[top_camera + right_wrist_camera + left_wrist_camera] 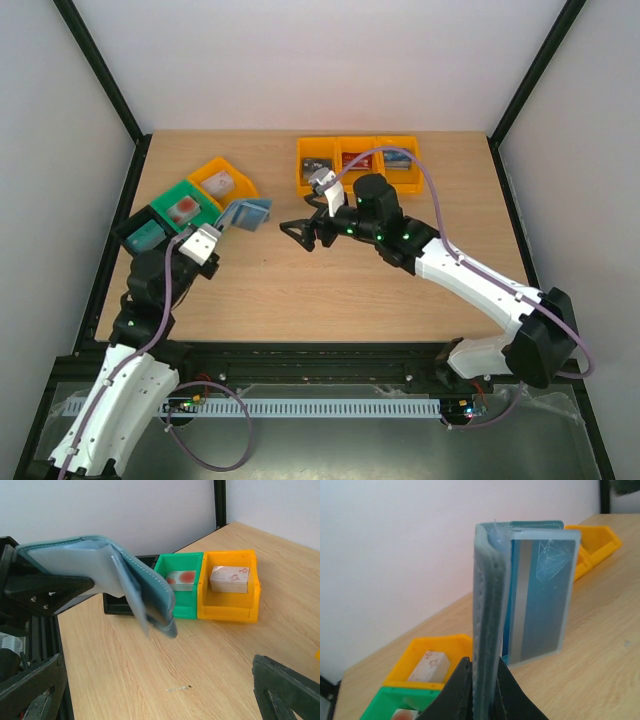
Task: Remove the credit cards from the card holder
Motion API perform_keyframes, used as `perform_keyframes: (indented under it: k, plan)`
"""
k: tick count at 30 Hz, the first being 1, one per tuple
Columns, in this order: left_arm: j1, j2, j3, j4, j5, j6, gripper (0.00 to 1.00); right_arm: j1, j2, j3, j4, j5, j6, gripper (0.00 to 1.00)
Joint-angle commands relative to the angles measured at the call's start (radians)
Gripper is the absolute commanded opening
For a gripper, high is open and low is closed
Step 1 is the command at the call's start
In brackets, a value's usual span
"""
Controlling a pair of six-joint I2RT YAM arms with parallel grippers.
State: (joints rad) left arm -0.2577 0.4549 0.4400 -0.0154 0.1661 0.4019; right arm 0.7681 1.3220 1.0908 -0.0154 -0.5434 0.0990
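Note:
My left gripper is shut on the teal-blue card holder and holds it above the table, just right of the green bin. In the left wrist view the card holder stands edge-on between my fingers, slightly open. A blue credit card with a grey stripe shows in its clear pocket. My right gripper is open and empty, a short way right of the card holder. In the right wrist view the card holder hangs open ahead, beyond my fingers.
An orange bin, a green bin and a black bin stand at the left, holding small items. A row of orange bins with cards stands at the back. Black frame posts edge the table.

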Motion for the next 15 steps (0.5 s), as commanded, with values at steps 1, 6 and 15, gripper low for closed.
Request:
perform_keyframes:
  k: [1,6,15]
  plan:
    - [0.013,-0.013,0.062,-0.047,0.183,-0.133,0.02,0.006,0.023,-0.013,0.049,-0.040,0.009,0.99]
    - [0.031,-0.012,0.073,-0.033,0.370,-0.324,0.02,0.005,0.021,-0.025,0.057,-0.118,-0.018,0.99]
    - [0.045,-0.019,0.078,0.002,0.539,-0.444,0.02,0.007,0.041,-0.031,0.111,-0.215,0.003,0.93]
